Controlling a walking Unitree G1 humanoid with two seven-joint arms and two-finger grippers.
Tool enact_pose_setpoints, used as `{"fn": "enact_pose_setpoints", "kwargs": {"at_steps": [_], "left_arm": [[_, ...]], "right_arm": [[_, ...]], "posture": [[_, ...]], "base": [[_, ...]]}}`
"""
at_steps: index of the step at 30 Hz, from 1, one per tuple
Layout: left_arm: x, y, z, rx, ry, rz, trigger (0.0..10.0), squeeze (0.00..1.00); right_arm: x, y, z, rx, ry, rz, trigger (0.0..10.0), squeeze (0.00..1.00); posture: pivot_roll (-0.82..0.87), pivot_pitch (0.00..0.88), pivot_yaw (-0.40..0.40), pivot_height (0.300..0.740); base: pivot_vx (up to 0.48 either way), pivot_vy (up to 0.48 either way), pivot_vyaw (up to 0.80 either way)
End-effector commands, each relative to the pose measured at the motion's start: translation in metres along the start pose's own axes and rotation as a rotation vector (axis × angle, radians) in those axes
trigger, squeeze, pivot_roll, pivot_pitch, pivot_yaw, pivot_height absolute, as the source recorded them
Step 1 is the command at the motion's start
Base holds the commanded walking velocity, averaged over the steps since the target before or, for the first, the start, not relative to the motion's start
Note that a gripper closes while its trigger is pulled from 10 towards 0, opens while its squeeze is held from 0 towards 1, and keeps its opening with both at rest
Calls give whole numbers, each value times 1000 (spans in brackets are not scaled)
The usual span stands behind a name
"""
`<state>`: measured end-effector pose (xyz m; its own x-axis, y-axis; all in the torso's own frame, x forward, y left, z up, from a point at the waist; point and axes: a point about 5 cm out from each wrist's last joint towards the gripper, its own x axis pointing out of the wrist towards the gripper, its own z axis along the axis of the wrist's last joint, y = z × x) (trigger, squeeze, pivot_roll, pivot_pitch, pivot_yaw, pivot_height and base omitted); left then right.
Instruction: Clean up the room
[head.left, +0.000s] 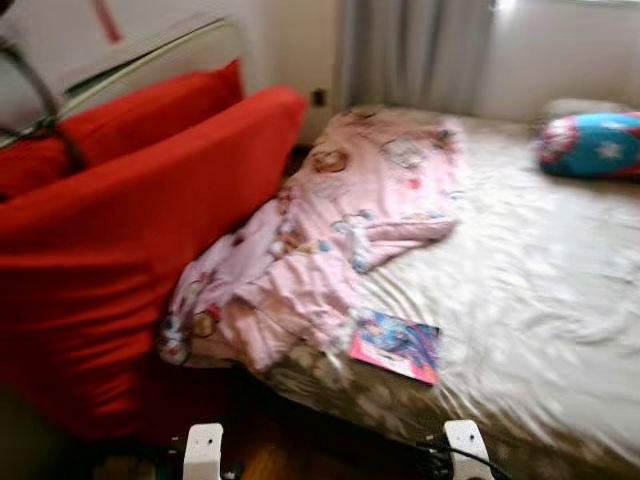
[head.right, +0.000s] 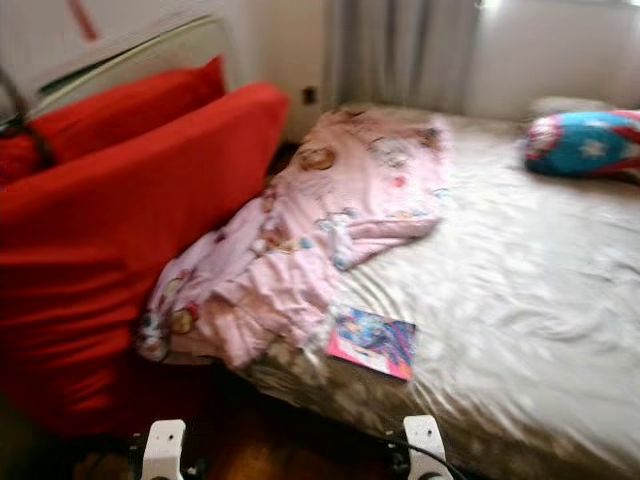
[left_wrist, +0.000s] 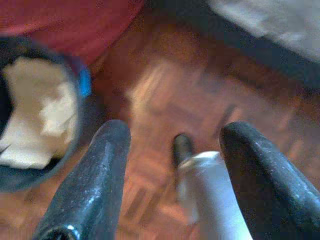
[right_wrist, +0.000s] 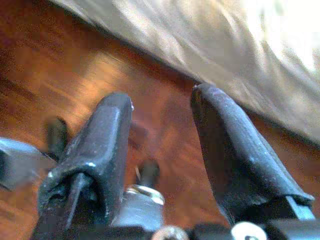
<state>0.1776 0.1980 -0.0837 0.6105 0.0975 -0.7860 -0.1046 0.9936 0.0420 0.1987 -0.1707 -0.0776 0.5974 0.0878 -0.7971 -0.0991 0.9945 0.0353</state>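
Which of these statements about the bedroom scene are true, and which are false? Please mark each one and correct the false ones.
1. A pink patterned blanket lies crumpled on the bed. True.
2. The colourful booklet lies on the floor. False: it lies on the bed near its front edge, beside the blanket.
3. The left gripper holds a cloth. False: its jaws are open and empty, above the wooden floor.
4. A blue and red cushion lies at the far right of the bed. True.
5. The right gripper has open jaws. True.
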Motion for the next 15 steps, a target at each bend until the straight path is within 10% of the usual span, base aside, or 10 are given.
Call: {"fn": "enact_pose_setpoints", "kwargs": {"at_steps": [1, 15], "left_arm": [[2, -5, 6, -11, -12, -13, 10000, 0], [2, -6, 9, -22, -28, -14, 10000, 0]], "right_arm": [[-3, -7, -10, 23, 21, -19, 10000, 0], [-3, -7, -7, -2, 9, -9, 10000, 0]], "posture": [[-79, 0, 11, 740], [-89, 0, 13, 740]], "base": [[416, 0, 0], [174, 0, 0]]}}
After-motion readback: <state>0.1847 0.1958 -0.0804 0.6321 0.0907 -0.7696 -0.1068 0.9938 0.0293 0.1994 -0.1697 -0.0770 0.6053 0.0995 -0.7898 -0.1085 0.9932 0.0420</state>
